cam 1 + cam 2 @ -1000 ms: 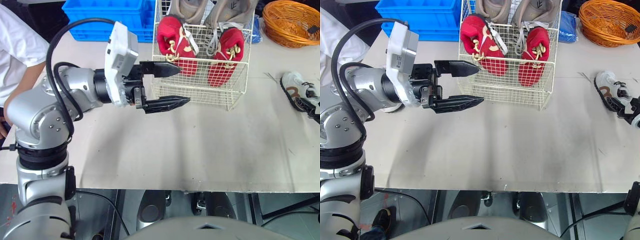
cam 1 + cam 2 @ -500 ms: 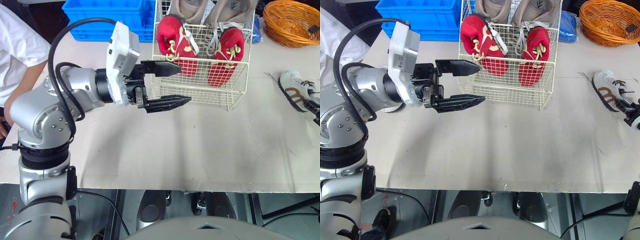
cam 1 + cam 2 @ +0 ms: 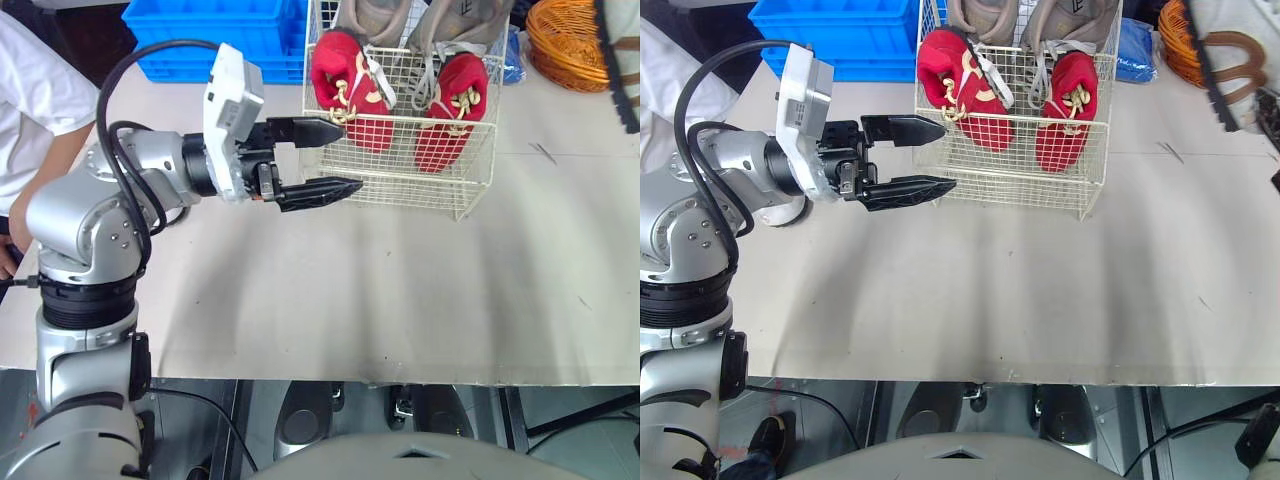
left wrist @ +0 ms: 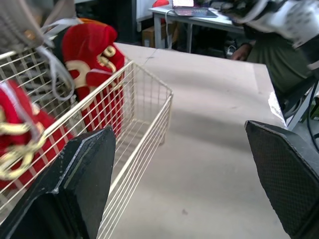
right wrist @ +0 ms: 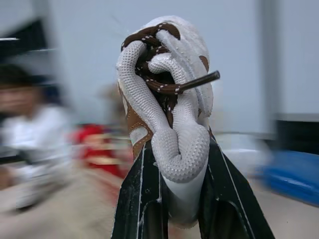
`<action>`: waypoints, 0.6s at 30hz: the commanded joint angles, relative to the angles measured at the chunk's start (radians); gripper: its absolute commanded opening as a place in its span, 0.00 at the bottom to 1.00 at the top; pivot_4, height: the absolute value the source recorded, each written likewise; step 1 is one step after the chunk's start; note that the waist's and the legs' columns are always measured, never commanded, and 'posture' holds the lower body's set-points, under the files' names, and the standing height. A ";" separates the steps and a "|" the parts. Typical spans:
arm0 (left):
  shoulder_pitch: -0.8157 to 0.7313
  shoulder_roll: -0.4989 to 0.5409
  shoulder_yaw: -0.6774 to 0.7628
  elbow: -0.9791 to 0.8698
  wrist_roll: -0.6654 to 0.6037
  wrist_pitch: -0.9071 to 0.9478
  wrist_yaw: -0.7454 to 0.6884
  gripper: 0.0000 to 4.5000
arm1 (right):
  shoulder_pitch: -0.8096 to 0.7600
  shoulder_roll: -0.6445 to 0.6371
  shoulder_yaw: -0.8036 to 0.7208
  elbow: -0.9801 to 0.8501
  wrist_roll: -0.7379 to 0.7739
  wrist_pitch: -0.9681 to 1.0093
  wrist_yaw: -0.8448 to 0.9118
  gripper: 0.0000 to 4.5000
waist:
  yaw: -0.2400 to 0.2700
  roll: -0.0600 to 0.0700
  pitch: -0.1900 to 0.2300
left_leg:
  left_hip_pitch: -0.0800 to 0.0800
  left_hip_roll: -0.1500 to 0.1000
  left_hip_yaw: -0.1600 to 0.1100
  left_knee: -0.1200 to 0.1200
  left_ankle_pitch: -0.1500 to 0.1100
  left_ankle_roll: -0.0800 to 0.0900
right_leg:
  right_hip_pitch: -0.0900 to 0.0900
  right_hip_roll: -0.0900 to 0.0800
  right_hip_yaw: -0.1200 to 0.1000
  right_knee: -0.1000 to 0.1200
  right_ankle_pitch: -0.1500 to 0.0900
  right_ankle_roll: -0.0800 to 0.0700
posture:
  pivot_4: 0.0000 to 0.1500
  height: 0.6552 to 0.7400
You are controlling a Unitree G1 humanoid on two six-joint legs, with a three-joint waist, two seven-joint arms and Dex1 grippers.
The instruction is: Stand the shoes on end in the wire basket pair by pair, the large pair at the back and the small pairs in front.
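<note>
Now the right pincer (image 5: 179,164) is pinching the white shoe (image 5: 167,99), its two fingers pressed against the shoe's sides. The shoe is in the air, with the wire basket (image 3: 400,185) off to that pincer's left and lower down.

The shoe's long axis runs roughly in line with the fingers. One end is clamped between them and the other sticks out past the tips, with the brown laces facing the wrist. Whether toe or heel leads cannot be told.

The grey shoes (image 3: 380,15) stand at the back of the basket and the red shoes (image 3: 345,75) stand before them. An open strip seems to remain along the front wire, so the white shoe probably belongs there.

To do it well, the arm would swing across above the rim and turn the shoe until its long axis is upright. It would then lower the shoe straight down, clear of the red shoes' laces, letting go only once the lower end rests on the basket floor.

The left pincer (image 3: 345,157) is spread and holds nothing. The basket's near corner lies just beside its fingertips, so it is well placed to steady the wire.
</note>
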 commanded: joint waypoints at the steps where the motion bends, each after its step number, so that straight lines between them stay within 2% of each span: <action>1: -0.029 0.012 0.009 -0.021 -0.014 -0.014 -0.041 1.00 | 0.030 -0.072 0.065 -0.095 -0.033 0.002 0.109 0.00 | 0.000 0.000 0.000 | 0.000 0.000 0.000 0.000 0.000 0.000 | 0.000 0.000 0.000 0.000 0.000 0.000 | 1.00 0.36; 3: -0.029 0.013 0.013 -0.026 -0.020 -0.007 -0.050 1.00 | 0.042 -0.099 0.101 -0.101 -0.088 -0.025 0.163 0.00 | 0.000 0.000 0.000 | 0.000 0.000 0.000 0.000 0.000 0.000 | 0.000 0.000 0.000 0.000 0.000 0.000 | 1.00 0.36; 6: -0.026 0.025 0.016 -0.047 -0.044 0.017 -0.076 1.00 | 0.038 -0.145 0.242 -0.062 -0.375 -0.272 0.304 0.00 | -0.001 0.000 0.000 | 0.000 0.000 0.000 0.000 0.000 0.000 | 0.000 0.000 0.000 0.000 0.000 0.000 | 1.00 0.36; 9: -0.018 0.031 0.006 -0.062 -0.049 0.027 -0.089 1.00 | -0.008 -0.148 0.344 -0.007 -0.554 -0.501 0.399 0.00 | -0.004 0.000 0.000 | 0.000 0.000 0.000 0.000 0.000 0.000 | 0.000 0.001 0.000 0.000 0.000 0.000 | 1.00 0.36; 13: -0.023 0.036 -0.041 -0.053 0.010 0.003 -0.101 1.00 | -0.179 -0.133 0.486 0.098 -0.788 -0.875 0.471 0.00 | -0.007 0.000 0.001 | 0.001 0.000 0.001 0.000 0.000 0.000 | -0.001 0.001 0.001 0.000 0.000 0.000 | 1.00 0.36; 18: -0.045 0.033 -0.126 -0.034 0.084 -0.022 -0.139 1.00 | -0.411 -0.107 0.622 0.215 -0.929 -1.207 0.508 0.00 | -0.001 -0.002 0.001 | -0.001 0.001 0.001 0.001 0.000 0.000 | -0.003 0.001 0.001 0.001 0.000 0.000 | 1.00 0.36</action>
